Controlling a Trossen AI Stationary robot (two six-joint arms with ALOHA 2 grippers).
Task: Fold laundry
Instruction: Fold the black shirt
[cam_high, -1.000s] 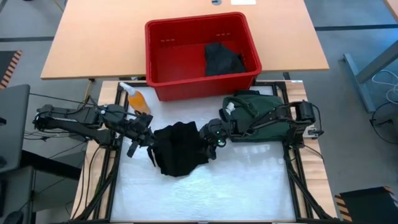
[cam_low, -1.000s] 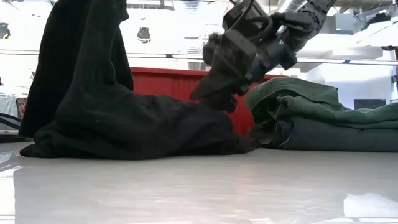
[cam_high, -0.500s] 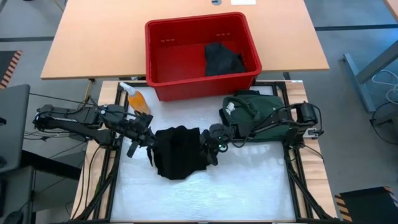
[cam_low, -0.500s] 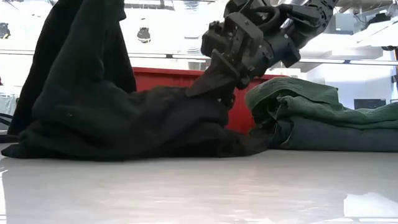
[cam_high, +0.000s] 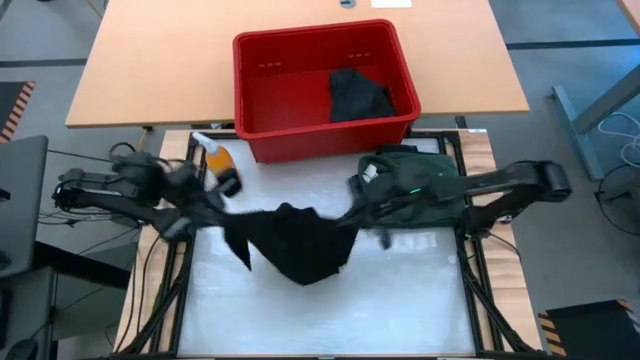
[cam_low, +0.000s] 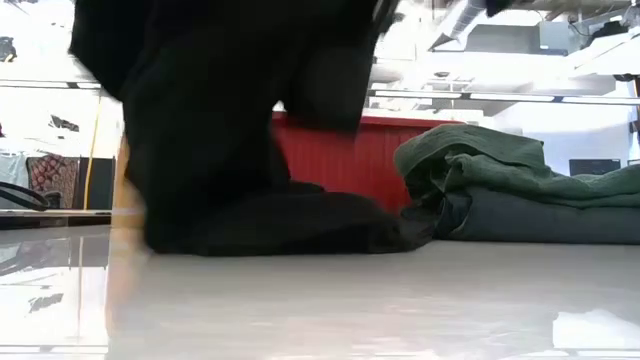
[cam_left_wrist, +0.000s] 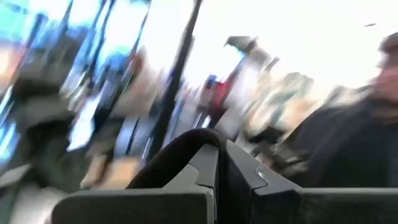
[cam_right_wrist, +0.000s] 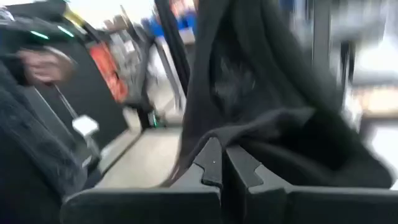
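Bin of red plastic (cam_high: 300, 100) holds one dark crumpled garment (cam_high: 358, 95); left gripper (cam_high: 226, 222) and right gripper (cam_high: 352, 217), both clamped shut, hold one black cloth garment (cam_high: 298, 240); one folded green shirt (cam_high: 415, 180) lies nearby.

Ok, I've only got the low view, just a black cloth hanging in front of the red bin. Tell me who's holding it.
Observer: Both arms. From above, the left gripper is shut on one end of the black garment.
Operator: Now the right one.
Observer: The right gripper is shut on the opposite end, so the black garment spans between the two.
Operator: Check inside the bin.
Observer: One more dark garment lies inside the red bin, toward its right side.
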